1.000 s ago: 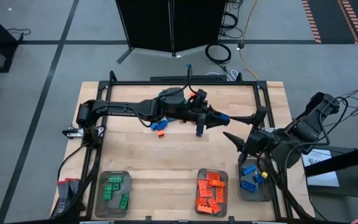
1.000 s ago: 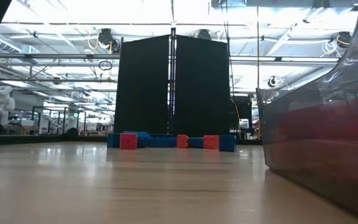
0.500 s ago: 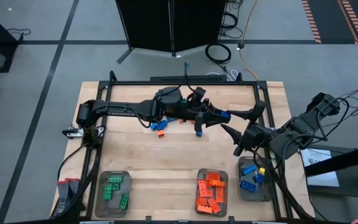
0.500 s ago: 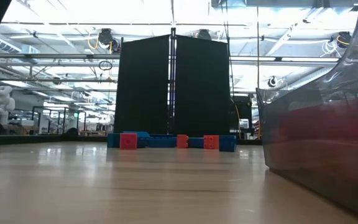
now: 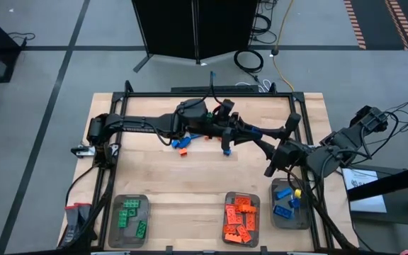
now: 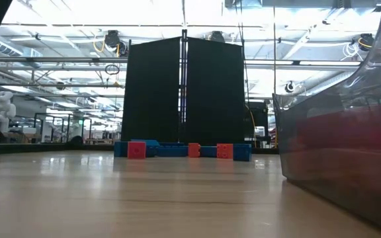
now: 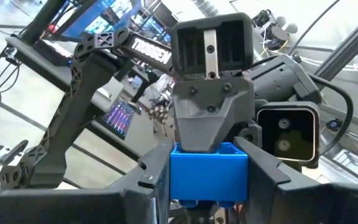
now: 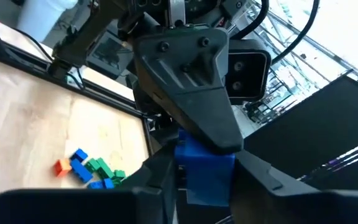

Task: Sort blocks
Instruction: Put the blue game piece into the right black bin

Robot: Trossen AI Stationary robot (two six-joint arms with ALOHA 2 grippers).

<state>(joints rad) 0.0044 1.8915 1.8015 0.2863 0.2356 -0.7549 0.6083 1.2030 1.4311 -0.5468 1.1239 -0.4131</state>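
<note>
A blue block [image 7: 208, 167] hangs in the air above the middle right of the table, between my two grippers. My left gripper [image 5: 249, 132] reaches out from the table's left and is shut on it. My right gripper [image 5: 262, 140] meets it head-on from the right and is shut on the same block [image 8: 204, 169]. A few loose blocks [image 5: 183, 144] in blue, orange and green lie on the table under the left arm. The low view shows them as a row [image 6: 184, 151] at the far side. My left gripper pinches the blue block's two opposite sides [image 7: 174, 171] between its two fingers. The fingers lie about level and point toward the table's right. The block is lifted clear of the table. My right gripper pinches two other opposite faces of the block [image 8: 182, 174], its fingers about level and pointing toward the table's left. One of its fingers [image 7: 207, 127] lies over the block's face between the left gripper's fingers.
Three clear trays stand along the near edge: one with green blocks [image 5: 128, 219], one with orange blocks [image 5: 241, 218], one with blue blocks [image 5: 289, 202]. A tray's clear wall [image 6: 342, 152] fills the right of the low view. A black frame [image 5: 211, 92] borders the table.
My right gripper has moved toward the table's left, up to the blue block in my left gripper. Its wide-open fingers have closed onto the block. The left gripper and the block have stayed where they were.
</note>
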